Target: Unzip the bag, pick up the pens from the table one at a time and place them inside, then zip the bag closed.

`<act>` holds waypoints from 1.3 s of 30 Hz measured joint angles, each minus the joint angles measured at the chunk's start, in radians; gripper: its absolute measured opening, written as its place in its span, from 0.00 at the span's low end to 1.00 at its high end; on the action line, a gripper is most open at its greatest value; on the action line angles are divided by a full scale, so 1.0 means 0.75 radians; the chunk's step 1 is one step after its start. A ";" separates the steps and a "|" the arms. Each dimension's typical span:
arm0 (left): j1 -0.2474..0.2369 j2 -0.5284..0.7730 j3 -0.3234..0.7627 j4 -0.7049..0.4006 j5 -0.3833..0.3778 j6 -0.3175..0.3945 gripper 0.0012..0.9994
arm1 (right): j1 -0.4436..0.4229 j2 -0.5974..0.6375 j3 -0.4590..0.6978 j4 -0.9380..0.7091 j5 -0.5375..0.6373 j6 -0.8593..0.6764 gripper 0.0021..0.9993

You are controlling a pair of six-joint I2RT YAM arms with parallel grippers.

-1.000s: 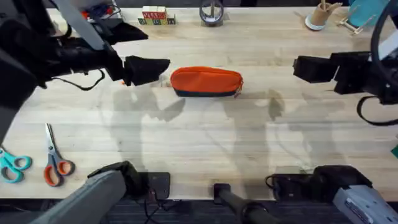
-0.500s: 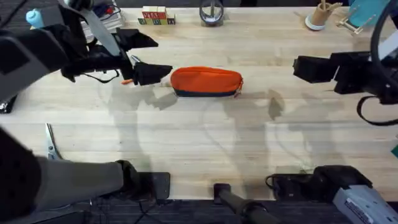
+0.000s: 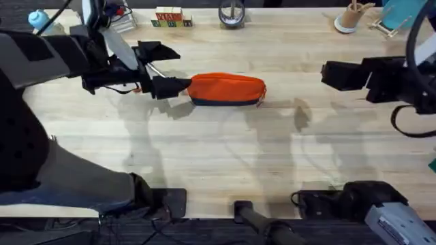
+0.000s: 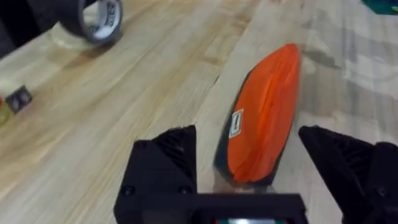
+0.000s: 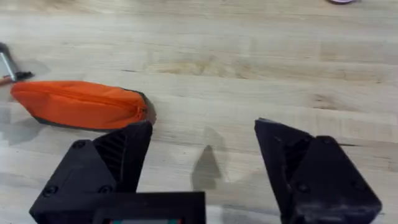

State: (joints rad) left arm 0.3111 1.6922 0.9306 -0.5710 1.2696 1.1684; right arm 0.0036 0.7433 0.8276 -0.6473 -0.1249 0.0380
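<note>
A robotics lab or workshop bench: a pale wooden plank counter (image 3: 225, 156) carries two robot arms, and beyond the left claw (image 3: 167, 71) along the counter's back edge lie a tape roll (image 3: 231, 13), lettered blocks (image 3: 170, 17) and craft oddments.
</note>
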 joint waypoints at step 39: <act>-0.130 0.216 0.003 -0.088 0.127 0.372 0.84 | 0.000 0.000 0.000 0.000 0.000 0.000 1.00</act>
State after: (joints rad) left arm 0.2138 1.8542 0.9325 -0.6370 1.3647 1.4475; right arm 0.0036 0.7433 0.8276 -0.6476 -0.1249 0.0380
